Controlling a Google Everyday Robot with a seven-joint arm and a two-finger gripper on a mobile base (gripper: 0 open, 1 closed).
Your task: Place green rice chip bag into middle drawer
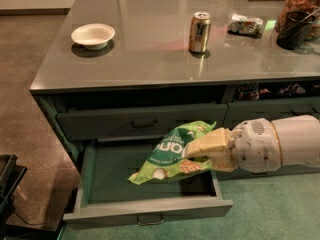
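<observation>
The green rice chip bag point(172, 153) is a crinkly bright-green foil bag with white lettering. My gripper point(196, 151) comes in from the right and is shut on the bag's right end. It holds the bag tilted, low over the open middle drawer point(145, 208), with the bag's left tip down near the green drawer floor. I cannot tell whether the tip touches the floor. The drawer is pulled out far, with a small dark handle point(150, 219) on its front. The matching wide drawer point(140, 123) above it is closed.
On the grey countertop point(150, 49) stand a white bowl point(93, 35), a gold can point(200, 32), a small silvery packet point(245, 24) and a dark jar point(299, 16) at the far right. Narrower drawers point(270, 109) are behind my arm. A dark object point(10, 184) stands at the left floor edge.
</observation>
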